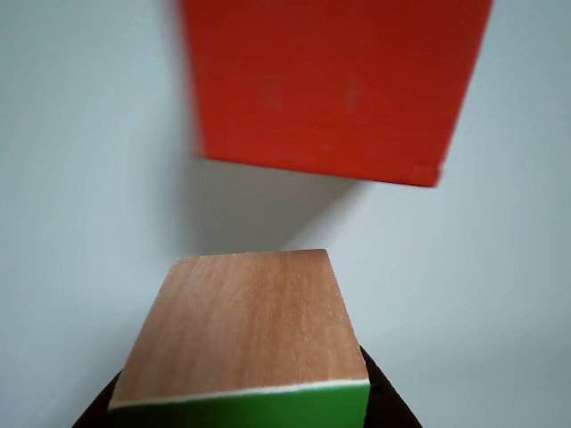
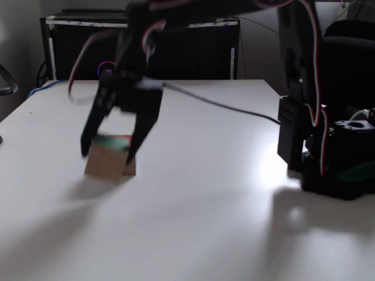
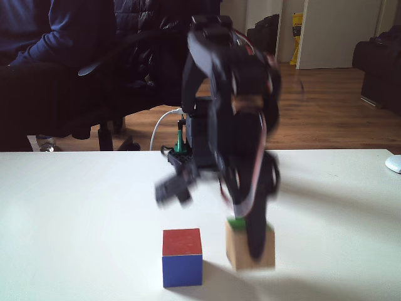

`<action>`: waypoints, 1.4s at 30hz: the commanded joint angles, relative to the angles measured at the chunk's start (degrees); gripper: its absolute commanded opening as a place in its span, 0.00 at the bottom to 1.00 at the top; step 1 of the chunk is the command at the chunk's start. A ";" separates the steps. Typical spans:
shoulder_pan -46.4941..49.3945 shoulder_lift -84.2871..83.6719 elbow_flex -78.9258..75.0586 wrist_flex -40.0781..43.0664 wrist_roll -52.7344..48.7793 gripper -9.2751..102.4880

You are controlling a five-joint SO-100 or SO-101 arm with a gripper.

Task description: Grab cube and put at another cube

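Note:
The small wooden cube (image 1: 245, 325) has a green face (image 1: 268, 408) with a thin white edge and fills the lower half of the other view. It stands between the blurred fingers of my gripper (image 2: 110, 155), which press against its two sides. A dark finger (image 3: 257, 235) crosses the wooden cube (image 3: 238, 248) in a fixed view. The other cube (image 3: 182, 257), red on top and blue in front, stands on the table just left of it with a small gap. That other cube (image 1: 330, 85) shows its red side just beyond the wooden one.
The arm's base (image 2: 328, 158) stands at the table's right side, with a dark cable (image 2: 234, 108) running across the white table (image 2: 205, 222). A seated person (image 3: 50, 56) and chairs are behind the table. A white mouse (image 3: 393, 164) lies at the right edge.

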 commanded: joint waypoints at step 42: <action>13.54 6.15 -1.14 3.08 -6.06 0.21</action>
